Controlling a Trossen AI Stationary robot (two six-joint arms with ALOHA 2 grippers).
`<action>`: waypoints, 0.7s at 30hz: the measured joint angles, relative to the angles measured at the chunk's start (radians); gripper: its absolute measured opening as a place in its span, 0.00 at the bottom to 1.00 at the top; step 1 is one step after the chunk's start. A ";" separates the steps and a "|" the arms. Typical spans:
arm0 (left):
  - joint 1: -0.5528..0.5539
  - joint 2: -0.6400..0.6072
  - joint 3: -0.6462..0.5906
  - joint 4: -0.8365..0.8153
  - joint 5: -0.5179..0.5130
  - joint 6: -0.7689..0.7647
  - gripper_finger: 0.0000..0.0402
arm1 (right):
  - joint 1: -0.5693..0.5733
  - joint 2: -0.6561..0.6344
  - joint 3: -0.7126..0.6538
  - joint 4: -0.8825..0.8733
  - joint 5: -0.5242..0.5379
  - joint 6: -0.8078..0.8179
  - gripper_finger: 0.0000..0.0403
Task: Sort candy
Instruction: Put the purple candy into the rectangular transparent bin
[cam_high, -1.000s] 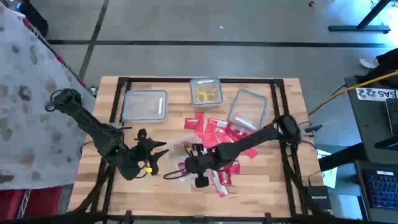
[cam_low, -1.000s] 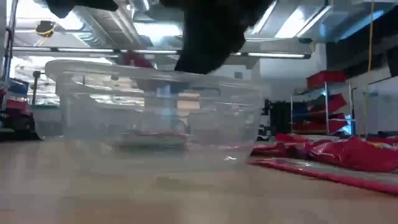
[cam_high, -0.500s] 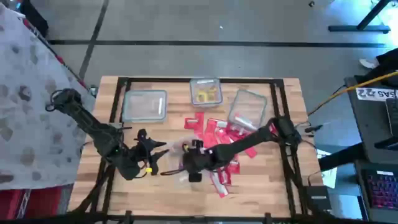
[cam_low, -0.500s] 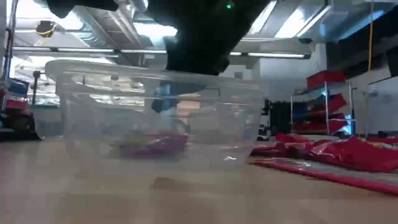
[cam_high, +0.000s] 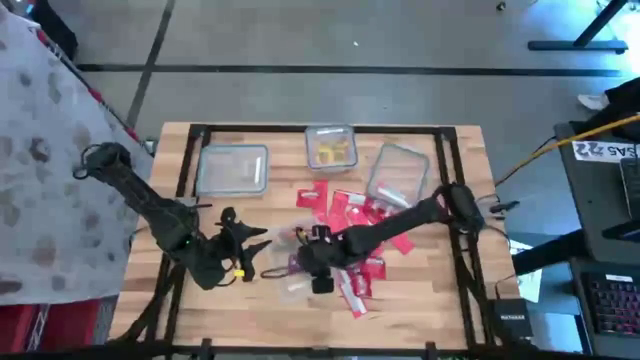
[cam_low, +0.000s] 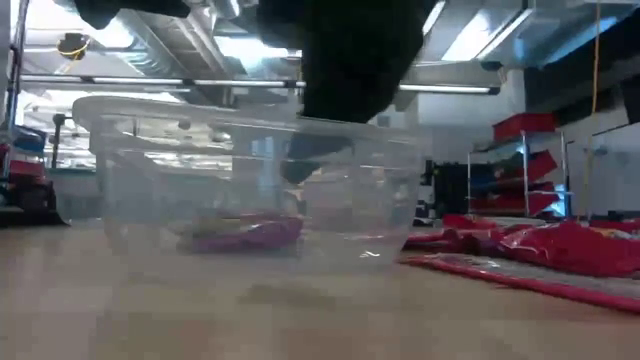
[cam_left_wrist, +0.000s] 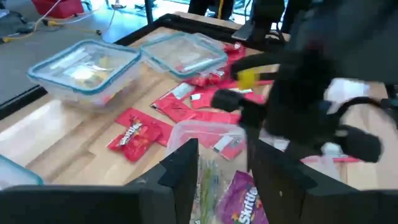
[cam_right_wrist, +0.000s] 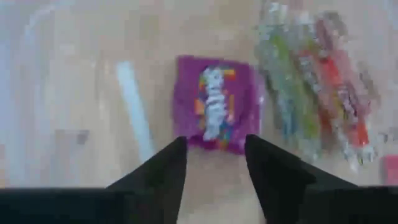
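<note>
A purple candy packet (cam_right_wrist: 216, 111) lies flat on the floor of a clear tub (cam_low: 130, 170), next to a clear bag of coloured sweets (cam_right_wrist: 317, 87). My right gripper (cam_right_wrist: 214, 146) hovers open just above the packet and touches nothing; in the high view it is at mid-table (cam_high: 312, 268). My left gripper (cam_high: 255, 250) waits open to the tub's left, looking at the same purple packet (cam_left_wrist: 245, 199). Red candy packets (cam_high: 350, 213) lie scattered on the wood beyond the tub.
Three more clear tubs stand along the far side: one toward the left (cam_high: 233, 168), one holding yellow pieces (cam_high: 331, 147), one toward the right (cam_high: 398, 173). Red packets (cam_low: 560, 245) lie to the near tub's right. A black frame (cam_high: 190, 170) borders the table.
The purple packet has come to lie on the tub's floor, where a second ago only a faint blur showed. My right gripper swung a little toward the table's left, then back toward the right, staying over the tub.
</note>
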 joint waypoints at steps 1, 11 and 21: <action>0.002 0.000 0.000 -0.003 0.001 -0.011 0.32 | -0.004 0.004 0.001 0.007 -0.001 0.005 0.25; 0.051 0.009 0.000 -0.344 0.327 -0.405 0.32 | -0.029 0.008 0.000 -0.040 -0.072 0.018 0.02; 0.094 0.219 0.000 -0.333 0.401 -0.399 0.32 | -0.028 0.057 0.002 -0.050 -0.121 0.015 0.01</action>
